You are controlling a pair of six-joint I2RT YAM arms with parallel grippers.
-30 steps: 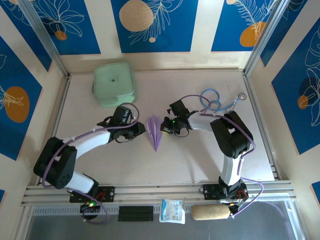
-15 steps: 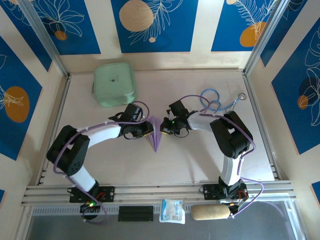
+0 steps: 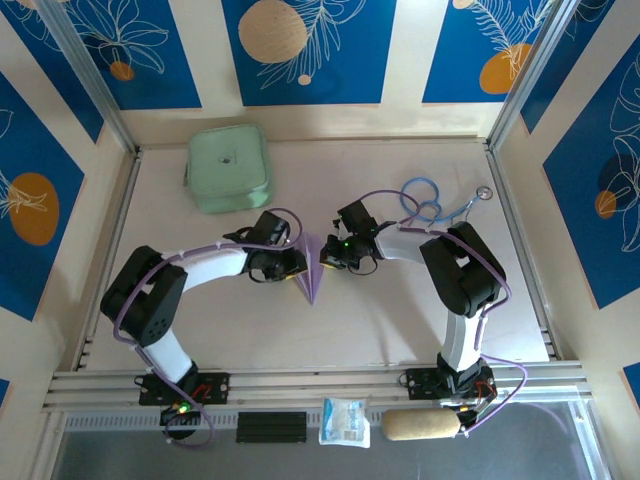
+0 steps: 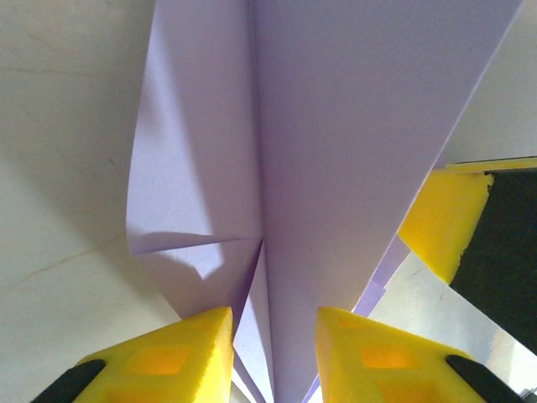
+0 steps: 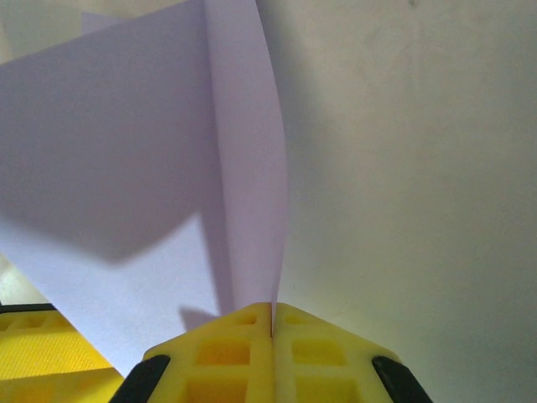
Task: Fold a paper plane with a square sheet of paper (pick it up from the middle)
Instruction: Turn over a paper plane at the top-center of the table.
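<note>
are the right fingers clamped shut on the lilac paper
Yes, the right wrist view shows the right fingers pressed together with an edge of the paper plane pinched between them.

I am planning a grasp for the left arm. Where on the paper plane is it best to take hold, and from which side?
Probably the upright centre fold of the paper plane, from the robot's left. The right gripper pinches it from the other side, and the layers stand as a thin wall between the fingers of the open left gripper, so closing across them fits.
</note>
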